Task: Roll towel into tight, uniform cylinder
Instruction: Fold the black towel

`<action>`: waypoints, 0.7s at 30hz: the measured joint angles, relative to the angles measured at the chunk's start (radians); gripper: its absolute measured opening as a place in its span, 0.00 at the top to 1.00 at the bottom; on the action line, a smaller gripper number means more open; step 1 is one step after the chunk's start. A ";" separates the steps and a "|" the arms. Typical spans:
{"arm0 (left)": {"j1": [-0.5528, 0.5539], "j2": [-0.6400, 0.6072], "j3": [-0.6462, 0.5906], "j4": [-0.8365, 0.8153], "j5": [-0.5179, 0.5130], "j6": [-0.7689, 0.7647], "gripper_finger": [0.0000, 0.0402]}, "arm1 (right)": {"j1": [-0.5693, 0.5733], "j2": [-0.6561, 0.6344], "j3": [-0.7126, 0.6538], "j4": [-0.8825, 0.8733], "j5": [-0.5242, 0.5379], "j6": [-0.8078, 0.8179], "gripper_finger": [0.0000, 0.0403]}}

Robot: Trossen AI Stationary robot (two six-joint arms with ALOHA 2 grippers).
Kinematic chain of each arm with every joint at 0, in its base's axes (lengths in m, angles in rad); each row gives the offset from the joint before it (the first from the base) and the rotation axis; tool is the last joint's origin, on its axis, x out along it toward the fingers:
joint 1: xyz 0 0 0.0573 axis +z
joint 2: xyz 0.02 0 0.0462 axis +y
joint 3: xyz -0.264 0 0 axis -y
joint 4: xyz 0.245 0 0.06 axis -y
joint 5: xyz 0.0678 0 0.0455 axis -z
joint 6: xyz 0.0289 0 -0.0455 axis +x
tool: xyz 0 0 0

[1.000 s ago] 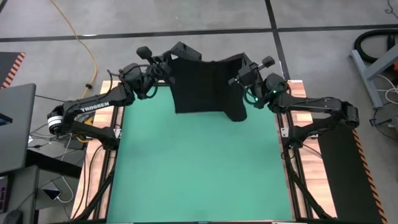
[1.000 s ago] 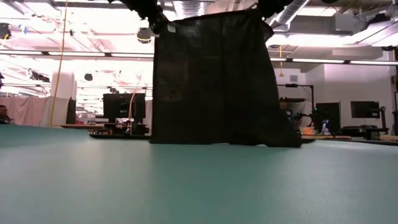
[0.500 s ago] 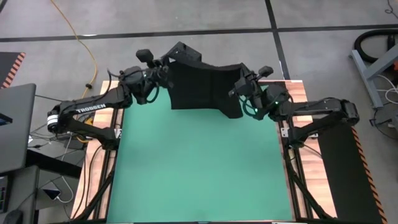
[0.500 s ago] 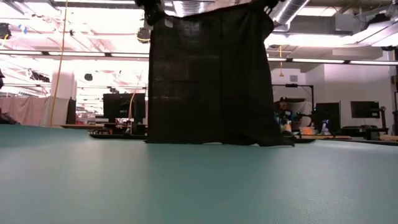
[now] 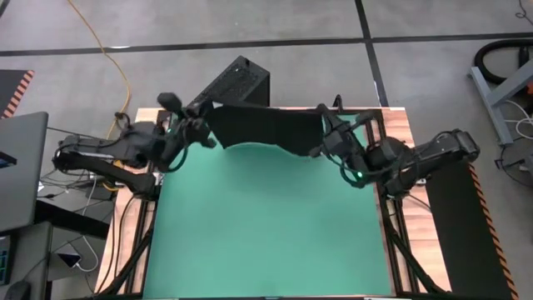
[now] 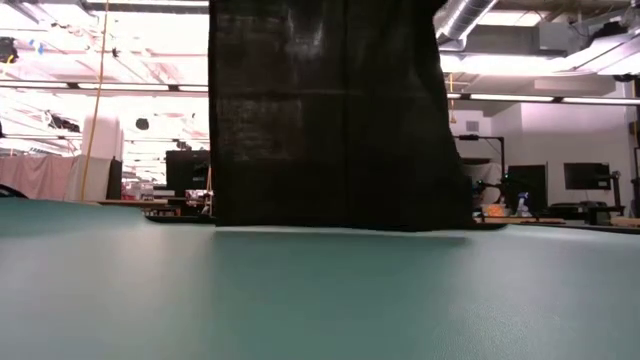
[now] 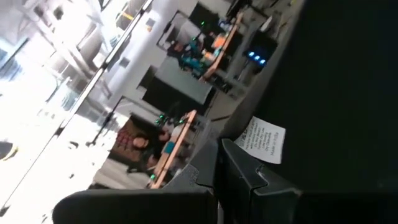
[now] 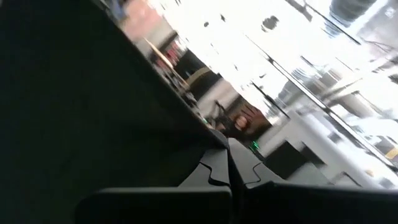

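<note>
While the left gripper [image 5: 202,123] pinches one top corner of the towel [image 5: 262,129], fingers clamped tight on the cloth, the black sheet hangs stretched between both arms over the far end of the green mat [image 5: 266,225]. Low down, its bottom hem just meets the mat. A white tag [image 7: 261,140] shows beside the left fingers. Over on the right, the right gripper [image 5: 323,133] is closed on the opposite corner.

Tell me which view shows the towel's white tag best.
The left wrist view: the white tag sits printed and clear on the towel beside the fingers. The high view shows it only as a small white patch; the low and right wrist views show only black cloth, no tag.
</note>
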 joint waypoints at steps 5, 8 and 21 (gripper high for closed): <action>-0.134 -0.014 0.009 0.016 -0.081 0.051 1.00 | 0.111 0.002 0.057 -0.002 -0.072 0.015 1.00; -0.178 -0.012 0.042 0.016 -0.110 0.058 1.00 | 0.149 0.008 0.100 0.001 -0.078 0.022 1.00; 0.042 -0.013 0.078 -0.431 0.079 -0.428 1.00 | -0.100 0.016 0.097 -0.341 0.096 0.419 1.00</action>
